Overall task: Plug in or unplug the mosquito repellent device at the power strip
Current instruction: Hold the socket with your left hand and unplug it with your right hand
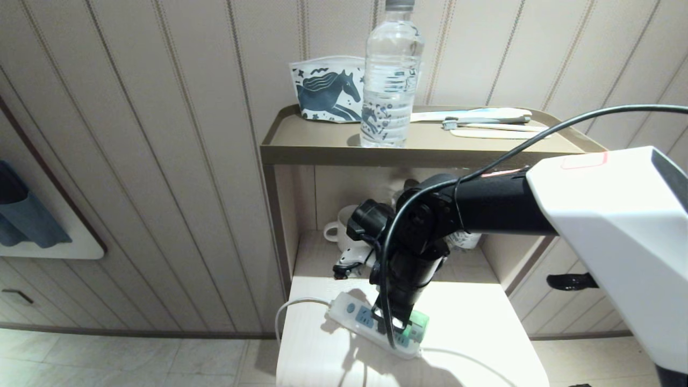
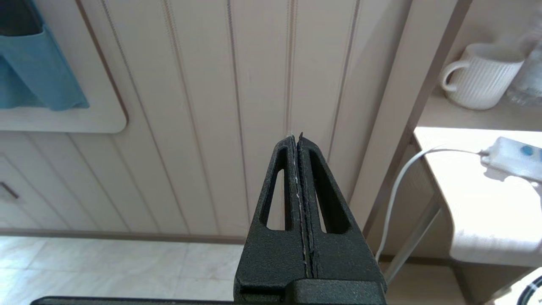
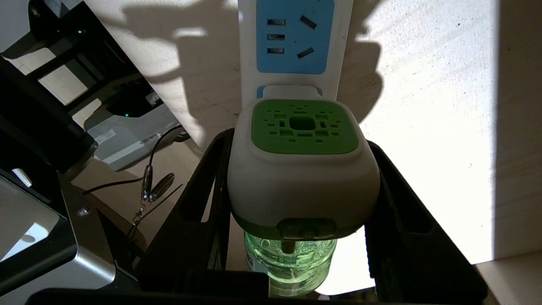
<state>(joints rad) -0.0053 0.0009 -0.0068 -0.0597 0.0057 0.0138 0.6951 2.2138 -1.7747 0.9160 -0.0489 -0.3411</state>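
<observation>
Right gripper (image 3: 302, 199) clamped on the mosquito repellent device (image 3: 302, 169), one black finger pressed to each white side. Device seated at the end socket of the power strip (image 3: 296, 42), green vented top facing up, green liquid bottle hanging past the strip's end. Next socket along the strip bare and unused.

Left gripper (image 2: 298, 178) moving well left of the strip, fingers pressed together, empty, facing the panelled wall.

Likely risks from here: whole strip lifting or skidding with the device on a pull, since nothing pins the strip to the white tabletop (image 1: 473, 333); slipping off the smooth rounded shell under a tight socket; bent prongs or a stuck plug from a tilted pull rather than a straight one; strain on the bottle's neck from any twisting.

Around the strip: grey-white cord (image 1: 290, 306) looping off the table's left edge, free to snag or drag. Behind the strip, on the low shelf, a white ribbed mug (image 2: 478, 76). Above the strip, on the top shelf, a clear water bottle (image 1: 391, 75), a horse-print pouch (image 1: 322, 88) and a toothbrush (image 1: 484, 122). Right arm's own black cable hanging just over the strip, close to the device.
</observation>
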